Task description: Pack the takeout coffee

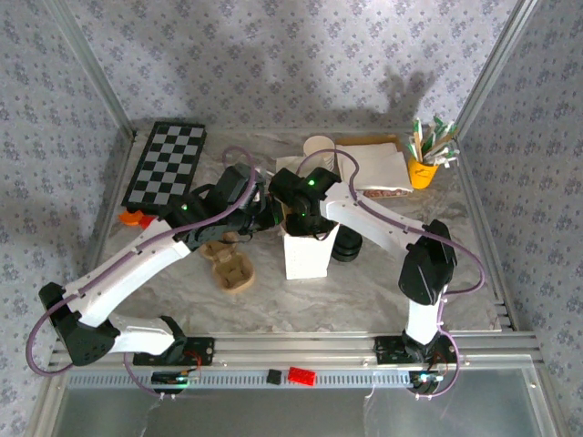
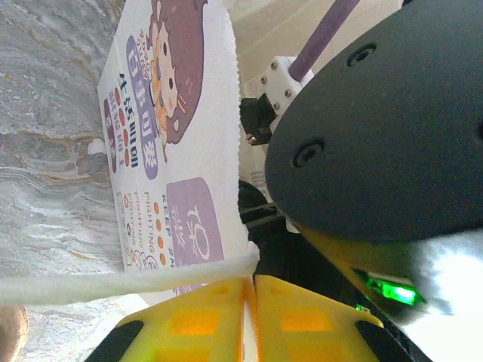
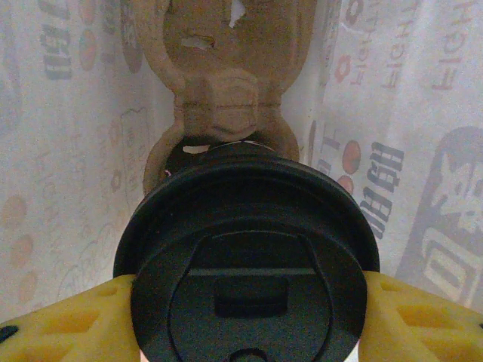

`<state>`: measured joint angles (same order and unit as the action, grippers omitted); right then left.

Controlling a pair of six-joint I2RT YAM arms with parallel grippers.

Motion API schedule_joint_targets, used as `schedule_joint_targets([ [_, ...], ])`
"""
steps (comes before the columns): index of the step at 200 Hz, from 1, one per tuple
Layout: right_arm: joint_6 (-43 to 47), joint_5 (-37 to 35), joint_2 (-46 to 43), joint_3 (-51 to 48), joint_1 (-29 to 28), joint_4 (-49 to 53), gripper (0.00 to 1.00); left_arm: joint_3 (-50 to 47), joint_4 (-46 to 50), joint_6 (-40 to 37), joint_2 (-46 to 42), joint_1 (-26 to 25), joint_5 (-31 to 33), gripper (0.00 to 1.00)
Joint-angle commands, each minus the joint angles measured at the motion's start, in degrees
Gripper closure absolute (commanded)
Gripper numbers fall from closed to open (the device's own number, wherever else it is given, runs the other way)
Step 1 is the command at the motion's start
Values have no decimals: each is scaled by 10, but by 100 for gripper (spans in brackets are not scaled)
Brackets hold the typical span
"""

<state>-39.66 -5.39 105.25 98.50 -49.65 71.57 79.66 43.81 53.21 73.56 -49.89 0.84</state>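
The takeout coffee shows its round black lid from above, with my right gripper shut on it, one yellow finger on each side. It hangs inside the white paper bag, above a brown cardboard cup carrier at the bag's bottom. In the top view the bag stands upright mid-table with the right gripper at its mouth. My left gripper is shut on the bag's white twine handle, beside the printed bag wall and just left of the bag's top.
A stack of black lids stands right of the bag. Brown cardboard carriers lie to its left. Lidless cups, a white box and a yellow cup of packets sit at the back. A checkerboard lies far left.
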Motion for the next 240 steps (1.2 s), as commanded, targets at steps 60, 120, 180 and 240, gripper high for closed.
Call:
schedule_joint_targets([
  [60, -20, 15, -5, -19, -9, -32, 46, -6, -2, 3, -11, 1, -8, 88],
  [120, -24, 4, -19, -20, -11, -37, 46, -8, -4, 5, -12, 1, -8, 88],
  [180, -30, -22, -28, -27, -15, -46, 46, -7, -5, 6, -12, 2, -9, 88],
  [240, -37, -22, -26, -72, -17, -75, 46, -9, -6, 6, -11, 2, -10, 89],
])
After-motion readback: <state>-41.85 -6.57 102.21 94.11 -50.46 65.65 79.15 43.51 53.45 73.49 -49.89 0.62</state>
